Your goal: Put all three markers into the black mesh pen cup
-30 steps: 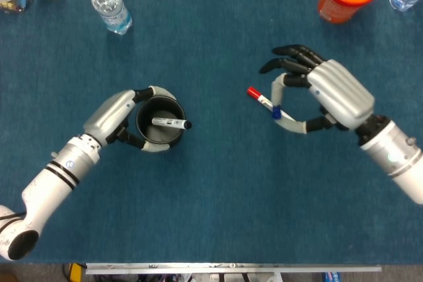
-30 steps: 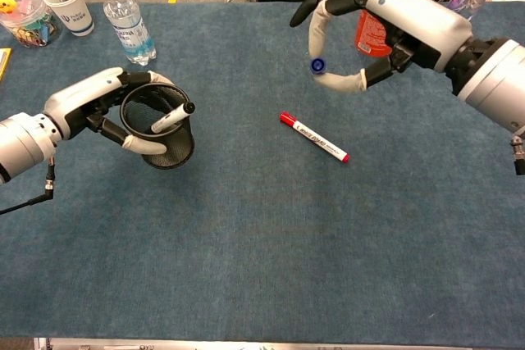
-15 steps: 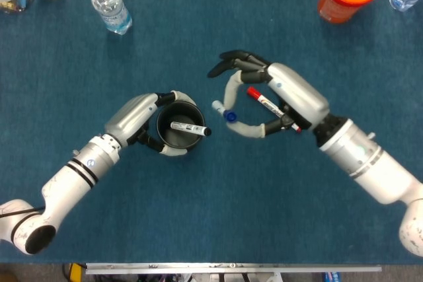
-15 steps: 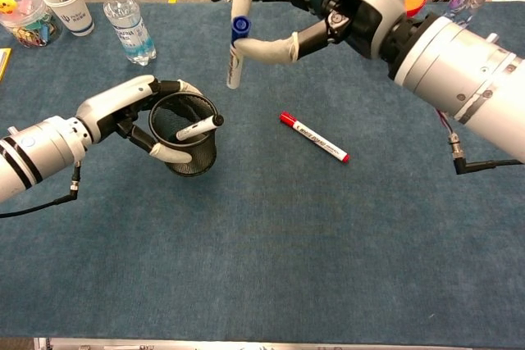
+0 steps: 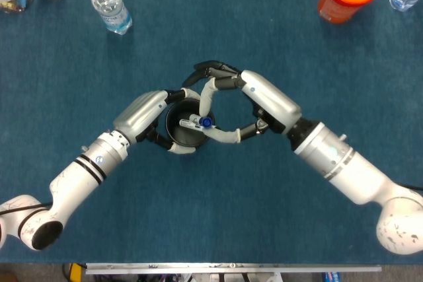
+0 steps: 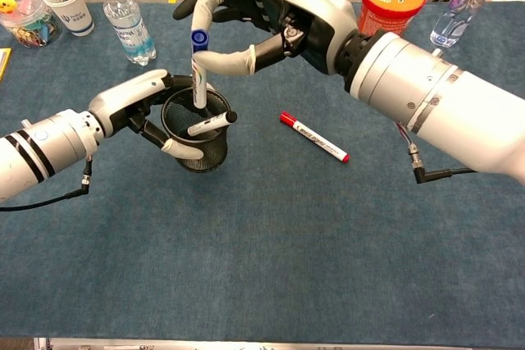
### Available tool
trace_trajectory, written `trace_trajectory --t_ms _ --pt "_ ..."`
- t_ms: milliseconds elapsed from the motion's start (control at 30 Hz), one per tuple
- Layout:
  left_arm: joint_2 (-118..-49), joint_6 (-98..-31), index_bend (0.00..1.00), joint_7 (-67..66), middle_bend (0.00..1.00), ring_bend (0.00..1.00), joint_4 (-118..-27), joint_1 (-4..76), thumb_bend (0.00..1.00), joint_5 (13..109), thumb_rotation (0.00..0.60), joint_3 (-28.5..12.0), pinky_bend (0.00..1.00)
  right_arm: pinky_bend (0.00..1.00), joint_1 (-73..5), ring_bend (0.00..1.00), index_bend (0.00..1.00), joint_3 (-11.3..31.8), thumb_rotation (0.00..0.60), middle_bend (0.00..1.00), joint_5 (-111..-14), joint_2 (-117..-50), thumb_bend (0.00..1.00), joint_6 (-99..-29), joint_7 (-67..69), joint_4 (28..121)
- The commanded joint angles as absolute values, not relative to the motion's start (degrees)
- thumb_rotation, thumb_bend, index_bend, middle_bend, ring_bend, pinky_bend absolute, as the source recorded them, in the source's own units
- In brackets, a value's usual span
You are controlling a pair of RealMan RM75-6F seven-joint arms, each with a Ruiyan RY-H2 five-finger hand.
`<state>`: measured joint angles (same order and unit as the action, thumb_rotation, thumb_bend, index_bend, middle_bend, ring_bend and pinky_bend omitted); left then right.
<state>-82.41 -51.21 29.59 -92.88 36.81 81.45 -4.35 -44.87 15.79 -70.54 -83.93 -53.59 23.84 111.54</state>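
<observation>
Standing upright over the black mesh pen cup (image 6: 197,137), the blue-capped marker (image 6: 198,67) was pinched by the right hand (image 6: 262,18), its lower end inside the rim. A black-capped marker (image 6: 212,124) leaned in the cup, which the left hand (image 6: 139,108) gripped by its wall. The red marker (image 6: 314,137) lay on the blue table (image 6: 271,252) nearby, print unreadable.

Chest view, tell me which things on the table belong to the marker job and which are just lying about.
Part of the job:
black mesh pen cup, gripped by the left hand
black-capped marker in the cup
blue-capped marker, pinched by the right hand
red-capped marker on the mat

Just lying about:
water bottle
orange tub
paper cup
</observation>
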Motion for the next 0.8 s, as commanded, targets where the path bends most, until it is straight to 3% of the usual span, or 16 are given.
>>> trace_trajectory --t_ms 33,200,433,633,800 --pt "-82.3 -51.3 0.30 29.5 0.35 0.33 -93.0 36.8 0.11 81.4 0.600 -4.4 0.23 0.12 -45.2 0.13 0.65 15.6 0.600 0.29 -70.1 -84.8 0.32 -53.2 23.0 110.5" --pt "-82.1 -51.5 0.30 29.5 0.35 0.33 -93.1 36.8 0.11 81.2 0.600 -4.5 0.23 0.10 -45.7 0.11 0.42 15.0 0.600 0.22 -70.1 -85.8 0.25 -52.3 21.3 108.8" --pt "-81.5 -52.0 0.30 29.6 0.35 0.33 -93.2 36.3 0.11 81.4 0.600 -4.0 0.23 0.09 -45.3 0.09 0.27 14.8 0.600 0.19 -71.7 -85.9 0.13 -53.7 19.0 107.0" --pt "-80.2 -52.8 0.30 30.3 0.35 0.33 -93.2 35.5 0.11 81.6 0.600 -3.4 0.23 0.09 -43.0 0.09 0.26 14.4 0.600 0.18 -76.7 -81.4 0.11 -57.1 17.9 106.1" --pt "-78.7 -53.4 0.30 31.0 0.35 0.33 -93.2 34.7 0.11 82.0 0.600 -2.7 0.23 0.09 -40.5 0.09 0.40 11.3 0.600 0.23 -83.8 -75.0 0.16 -59.0 18.2 103.6"
